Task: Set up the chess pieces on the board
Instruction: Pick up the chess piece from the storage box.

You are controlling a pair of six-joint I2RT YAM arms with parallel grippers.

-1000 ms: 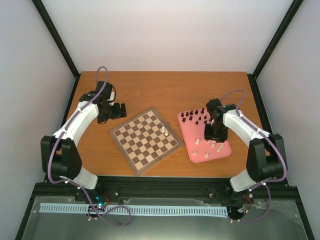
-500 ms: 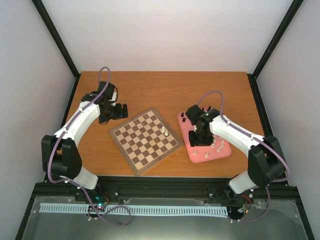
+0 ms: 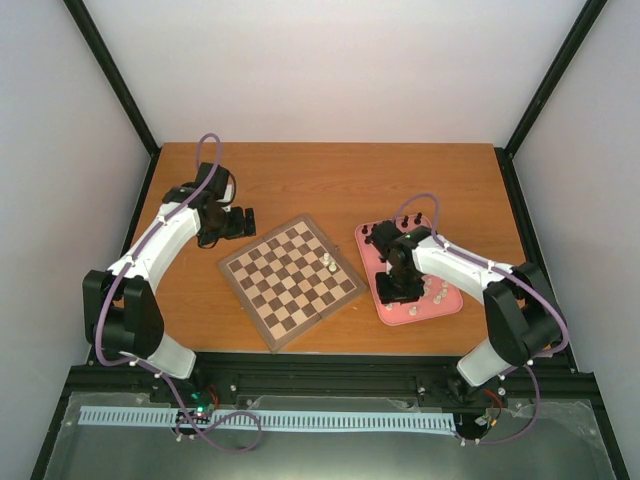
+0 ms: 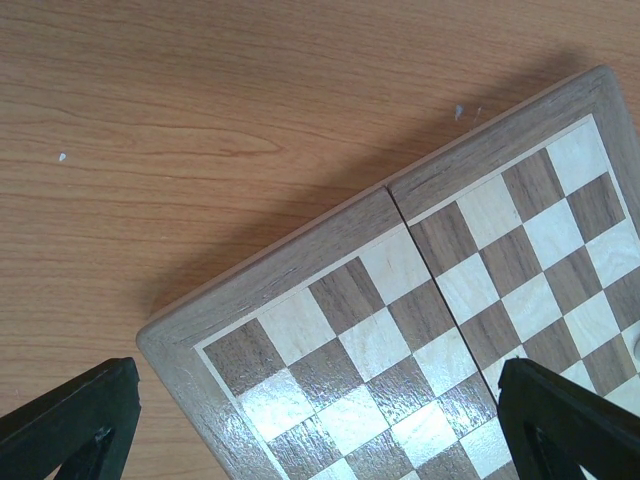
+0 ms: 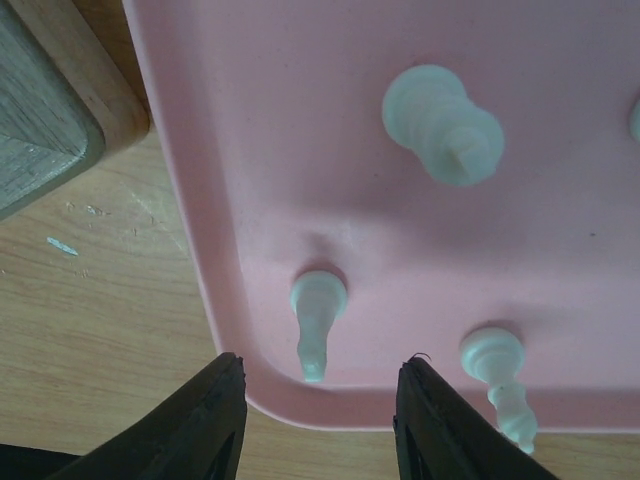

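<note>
Robot lab cell; white panel walls (image 3: 340,70); black frame (image 3: 112,78); wooden table (image 3: 330,180)

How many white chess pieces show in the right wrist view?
3, all on the pink tray: a large piece at top, a slim piece near the tray's corner, a third piece lower right. A sliver at the right edge may be a fourth.

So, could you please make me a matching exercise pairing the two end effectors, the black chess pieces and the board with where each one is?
Things:
1. left end effector
2. right end effector
3. black chess pieces
4. board

Places:
A. far end of the pink tray
B. middle of the table, turned at an angle
C. at the board's far left edge, wide open
D. low over the tray's near left corner

Pairs: 1-C; 2-D; 3-A; 4-B.
</note>
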